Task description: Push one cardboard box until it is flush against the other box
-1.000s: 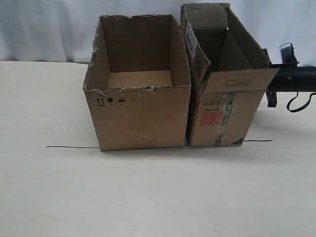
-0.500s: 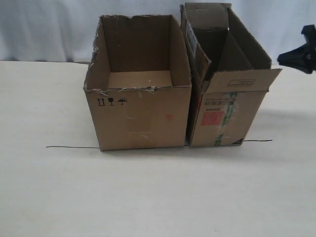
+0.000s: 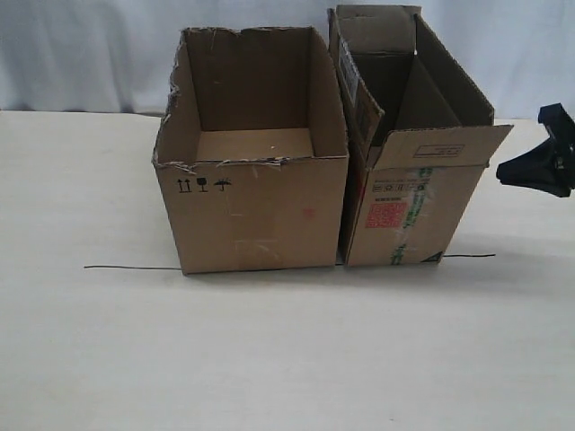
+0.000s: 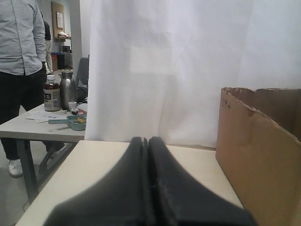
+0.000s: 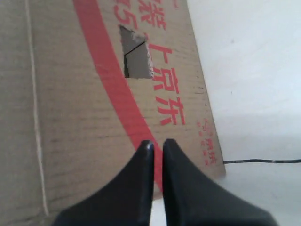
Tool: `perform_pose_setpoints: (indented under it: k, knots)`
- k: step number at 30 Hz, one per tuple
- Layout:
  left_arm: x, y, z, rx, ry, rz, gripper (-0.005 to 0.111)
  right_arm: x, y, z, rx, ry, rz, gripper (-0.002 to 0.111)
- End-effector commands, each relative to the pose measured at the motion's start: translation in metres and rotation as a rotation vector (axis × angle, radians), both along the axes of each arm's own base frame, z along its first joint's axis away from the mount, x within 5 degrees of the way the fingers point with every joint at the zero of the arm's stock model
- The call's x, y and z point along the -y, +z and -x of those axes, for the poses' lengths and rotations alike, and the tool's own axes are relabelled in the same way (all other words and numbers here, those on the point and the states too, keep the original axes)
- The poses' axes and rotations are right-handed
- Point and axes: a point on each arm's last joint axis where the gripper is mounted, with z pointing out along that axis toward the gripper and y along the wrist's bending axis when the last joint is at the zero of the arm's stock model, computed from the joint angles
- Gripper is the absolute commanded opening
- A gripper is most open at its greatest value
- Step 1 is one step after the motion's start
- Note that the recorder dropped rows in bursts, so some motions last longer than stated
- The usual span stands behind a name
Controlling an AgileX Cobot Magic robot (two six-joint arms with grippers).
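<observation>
The narrower cardboard box (image 3: 409, 193), with a red label, green tape and an inner divider, stands right of the wider plain box (image 3: 256, 211) with black handling symbols. Their near sides line up, with only a thin dark slit between them. My right gripper (image 3: 501, 171) hovers shut just right of the narrow box, not touching it. In the right wrist view this gripper (image 5: 156, 142) points at the box's red-printed side (image 5: 94, 94). My left gripper (image 4: 146, 139) is shut and empty above the table, with the wide box's torn-edged wall (image 4: 263, 155) off to one side. It is outside the exterior view.
A thin black line (image 3: 135, 268) runs across the table under the boxes' front edges and comes out again on the right (image 3: 467, 257). A white curtain (image 3: 90, 54) hangs behind. Past the table edge stand a person (image 4: 21, 70) and a side table with bottles (image 4: 59, 92).
My right arm has drawn back from behind the narrow box; its gripper rose at the right edge, then dropped to mid-height beside the box. Both boxes have stayed put.
</observation>
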Motion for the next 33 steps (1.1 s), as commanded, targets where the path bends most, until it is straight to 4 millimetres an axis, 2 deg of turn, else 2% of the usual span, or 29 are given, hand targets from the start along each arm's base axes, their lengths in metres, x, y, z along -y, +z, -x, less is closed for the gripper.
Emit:
perform_pose_setpoints:
  k: [1, 3, 5, 6, 7, 8, 9, 10, 11, 12, 13, 17, 21, 33]
  knots:
    - [0.0, 0.0, 0.0, 0.005, -0.001, 0.001, 0.0, -0.002, 0.026, 0.012, 0.086, 0.011, 0.046, 0.005]
    - [0.0, 0.0, 0.0, 0.005, -0.001, 0.001, 0.0, -0.002, 0.041, 0.019, 0.137, -0.004, 0.079, 0.005]
    - [0.0, 0.0, 0.0, 0.005, -0.001, 0.001, 0.0, -0.002, 0.063, 0.035, 0.224, -0.02, 0.137, 0.005]
    - [0.0, 0.0, 0.0, 0.005, -0.001, 0.001, 0.0, -0.004, 0.083, 0.058, 0.31, -0.052, 0.221, 0.005]
    - [0.0, 0.0, 0.0, 0.005, -0.001, 0.001, 0.0, -0.007, 0.092, 0.071, 0.352, -0.075, 0.256, 0.005]
    - [0.0, 0.0, 0.0, 0.005, -0.001, 0.001, 0.0, -0.015, 0.103, 0.101, 0.455, -0.123, 0.347, 0.005]
    - [0.0, 0.0, 0.0, 0.005, -0.001, 0.001, 0.0, -0.019, 0.104, 0.113, 0.492, -0.145, 0.384, 0.005]
    - [0.0, 0.0, 0.0, 0.005, -0.001, 0.001, 0.0, -0.028, 0.104, 0.144, 0.572, -0.197, 0.447, 0.005]
    - [0.0, 0.0, 0.0, 0.005, -0.001, 0.001, 0.0, -0.031, 0.102, 0.155, 0.606, -0.223, 0.472, 0.005]
    - [0.0, 0.0, 0.0, 0.005, -0.001, 0.001, 0.0, -0.039, 0.092, 0.182, 0.666, -0.267, 0.502, 0.005]
    - [0.0, 0.0, 0.0, 0.005, -0.001, 0.001, 0.0, -0.042, 0.081, 0.199, 0.686, -0.294, 0.512, 0.005]
    - [0.0, 0.0, 0.0, 0.005, -0.001, 0.001, 0.0, -0.051, 0.063, 0.244, 0.812, -0.285, 0.514, 0.005]
    - [0.0, 0.0, 0.0, 0.005, -0.001, 0.001, 0.0, -0.057, 0.067, 0.265, 0.918, -0.243, 0.464, 0.005]
    - [0.0, 0.0, 0.0, 0.005, -0.001, 0.001, 0.0, -0.056, 0.076, 0.279, 1.02, -0.278, 0.459, 0.005]
